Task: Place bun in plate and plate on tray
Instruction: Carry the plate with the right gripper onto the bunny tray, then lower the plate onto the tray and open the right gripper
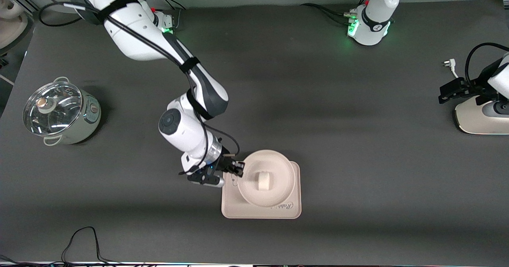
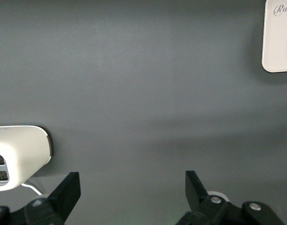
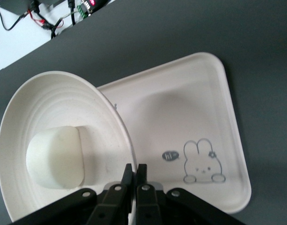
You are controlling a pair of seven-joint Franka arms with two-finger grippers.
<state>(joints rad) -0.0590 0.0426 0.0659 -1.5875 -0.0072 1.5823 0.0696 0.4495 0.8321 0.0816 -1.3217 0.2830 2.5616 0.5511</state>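
Tray [image 1: 260,212]: nearest the front camera, pale pink-cream, lying flat on the dark table [image 1: 358,139]; its rabbit drawing shows in the right wrist view.
Plate [image 1: 278,159]: sits over the tray, apparently tilted, the rim toward the right arm's end raised.
Bun [image 1: 262,180]: rests inside the plate, near its middle.
Right gripper [image 1: 239,168]: at the plate's rim toward the right arm's end of the tray, fingers [image 3: 128,180] pressed together on that rim.
Left gripper [image 2: 133,187]: waits well apart from the tray, at the left arm's end of the table, jaws spread wide on nothing.
Step in hand: judged to be settling the plate onto the tray. It would go best by lowering the held rim slowly until the plate lies flat and centred, then releasing, so the bun does not roll.
Hard to make out: whether the plate's underside already touches the tray; the tray script is partly covered.
Also present: lidded pot [image 1: 59,114] toward the right arm's end; white appliance [image 1: 483,117] beside the left gripper.
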